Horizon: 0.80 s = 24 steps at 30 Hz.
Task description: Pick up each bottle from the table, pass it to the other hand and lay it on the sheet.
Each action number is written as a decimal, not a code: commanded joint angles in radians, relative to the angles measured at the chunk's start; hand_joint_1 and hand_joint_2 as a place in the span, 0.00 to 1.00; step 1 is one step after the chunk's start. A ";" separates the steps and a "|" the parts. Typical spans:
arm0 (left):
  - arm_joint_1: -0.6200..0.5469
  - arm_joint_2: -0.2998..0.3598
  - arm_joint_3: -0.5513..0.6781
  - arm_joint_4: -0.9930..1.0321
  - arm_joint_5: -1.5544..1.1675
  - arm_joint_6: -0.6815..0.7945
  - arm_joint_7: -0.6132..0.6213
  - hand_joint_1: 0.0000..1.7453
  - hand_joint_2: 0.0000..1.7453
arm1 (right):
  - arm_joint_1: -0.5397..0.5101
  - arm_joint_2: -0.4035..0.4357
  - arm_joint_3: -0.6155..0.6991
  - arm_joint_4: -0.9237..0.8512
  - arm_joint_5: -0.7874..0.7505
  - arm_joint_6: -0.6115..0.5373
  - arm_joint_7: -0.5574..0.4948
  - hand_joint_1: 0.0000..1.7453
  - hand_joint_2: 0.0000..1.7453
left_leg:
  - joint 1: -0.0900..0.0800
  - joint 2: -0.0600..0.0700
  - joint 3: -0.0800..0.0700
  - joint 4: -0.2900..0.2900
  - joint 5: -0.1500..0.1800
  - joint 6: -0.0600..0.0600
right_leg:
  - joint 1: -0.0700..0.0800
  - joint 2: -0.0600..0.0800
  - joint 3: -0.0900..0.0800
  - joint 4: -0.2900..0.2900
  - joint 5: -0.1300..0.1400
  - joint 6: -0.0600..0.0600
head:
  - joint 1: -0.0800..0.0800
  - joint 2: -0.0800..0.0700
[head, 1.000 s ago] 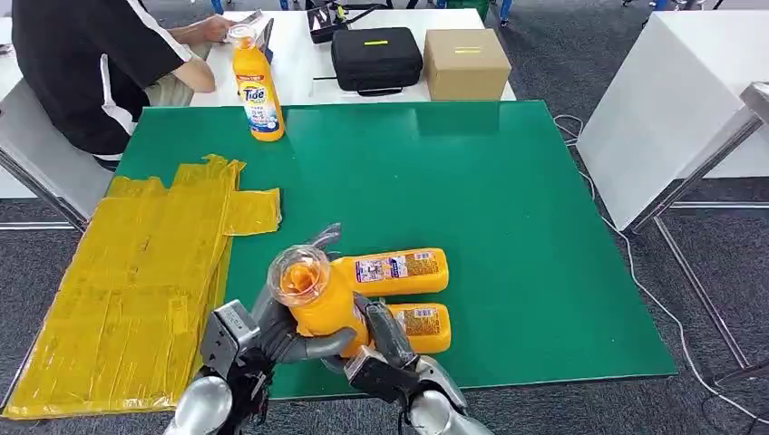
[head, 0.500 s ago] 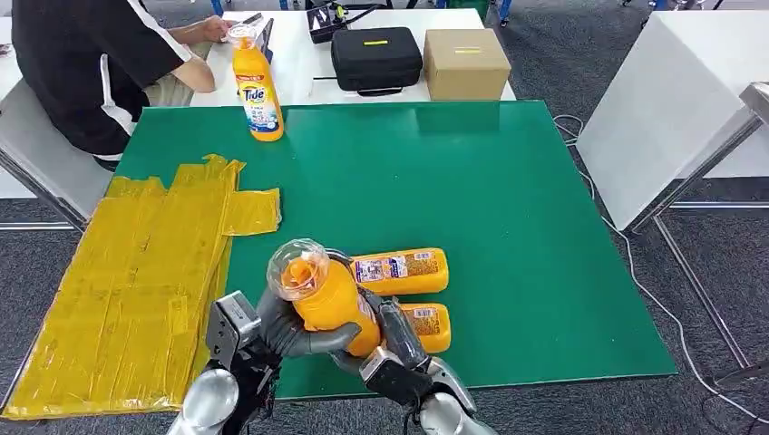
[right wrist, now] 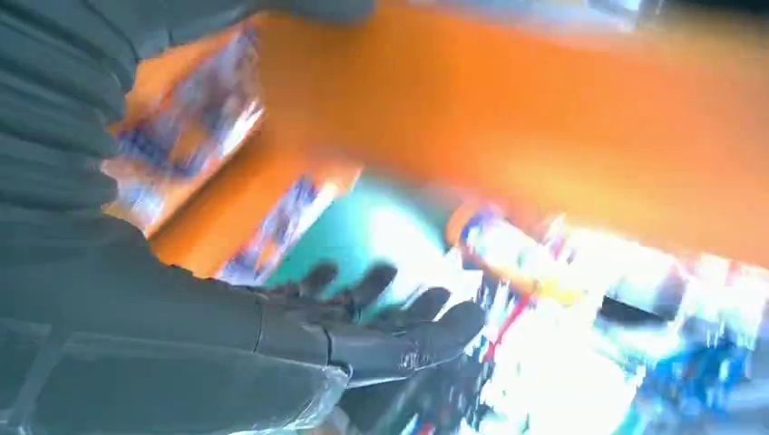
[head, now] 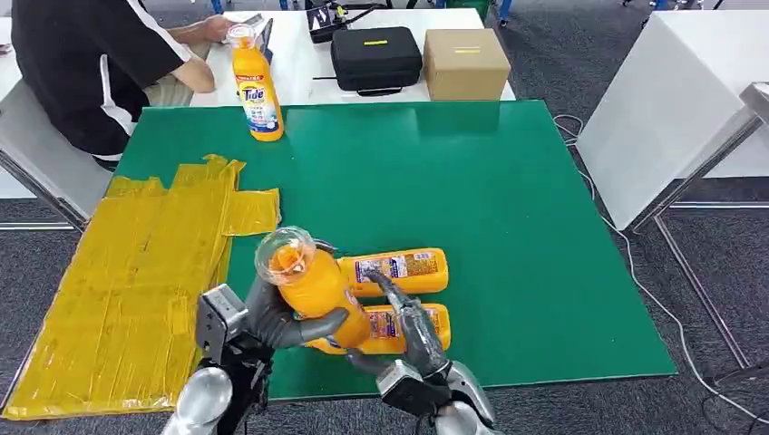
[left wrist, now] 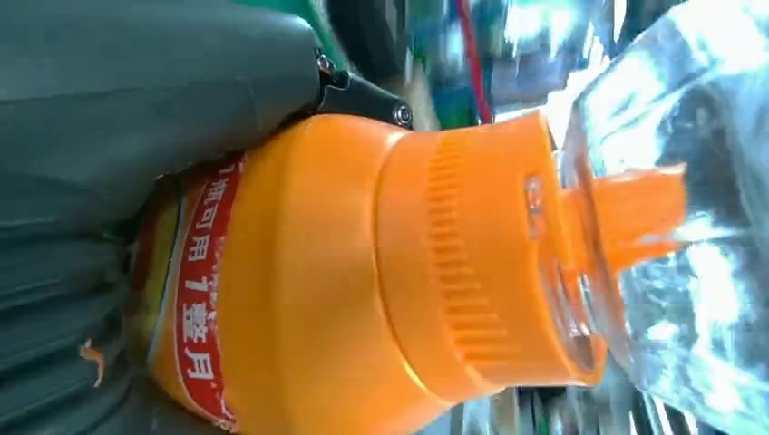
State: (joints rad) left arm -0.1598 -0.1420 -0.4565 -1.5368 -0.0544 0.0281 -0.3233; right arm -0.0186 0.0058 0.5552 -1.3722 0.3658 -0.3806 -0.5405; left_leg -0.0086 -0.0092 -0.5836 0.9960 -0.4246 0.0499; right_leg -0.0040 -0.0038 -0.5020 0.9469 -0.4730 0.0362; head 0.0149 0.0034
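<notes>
While left hand (head: pixel 272 317) grips bottle (head: pixel 313 288), right hand (head: pixel 413 340) seems open

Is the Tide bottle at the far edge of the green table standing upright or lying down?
Upright: the Tide bottle stands on its base on the green table, cap on top.

Shiny silver forearms are seen behind the dark grey left hand (head: pixel 272 322) and right hand (head: pixel 408 340), both ribbed.

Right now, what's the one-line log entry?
left hand: grips bottle | right hand: fingers spread, empty | sheet: bare
</notes>
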 commanded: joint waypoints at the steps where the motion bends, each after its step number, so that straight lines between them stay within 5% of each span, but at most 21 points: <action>1: 0.035 0.073 0.209 -0.154 -0.362 0.259 -0.032 1.00 1.00 | 0.112 -0.069 -0.098 -0.228 0.059 -0.033 0.021 0.00 1.00 | 0.000 0.002 0.002 0.000 -0.002 -0.003 | 0.000 0.002 0.002 0.000 -0.002 -0.001 | 0.000 0.000; 4: 0.040 0.112 0.261 -0.180 -0.429 0.324 -0.039 0.89 1.00 | 0.148 -0.066 -0.129 -0.274 0.068 -0.051 0.030 0.00 1.00 | 0.000 0.001 0.001 0.000 -0.001 -0.002 | 0.000 0.001 0.001 0.000 -0.001 -0.001 | 0.000 0.000; 13: -0.016 0.150 0.288 -0.140 -0.705 0.472 -0.002 1.00 1.00 | 0.164 -0.051 -0.173 -0.287 0.078 -0.043 0.037 0.00 1.00 | 0.001 0.000 0.002 0.000 -0.001 -0.003 | 0.000 0.000 0.002 0.000 -0.001 -0.001 | 0.000 0.000; 24: -0.087 0.204 0.245 -0.048 -0.997 0.437 0.120 1.00 1.00 | 0.168 -0.063 -0.183 -0.308 0.078 -0.032 0.043 0.00 1.00 | 0.000 0.000 0.003 -0.001 -0.001 -0.003 | 0.000 -0.001 0.003 -0.001 -0.001 -0.001 | 0.000 0.000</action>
State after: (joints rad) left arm -0.1788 0.0076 -0.1946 -1.6827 -0.9419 0.4818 -0.2556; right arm 0.1527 -0.0465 0.3964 -1.6747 0.4471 -0.4204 -0.5028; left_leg -0.0086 -0.0086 -0.5833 0.9959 -0.4244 0.0499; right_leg -0.0043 -0.0037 -0.5023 0.9469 -0.4729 0.0361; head 0.0149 0.0031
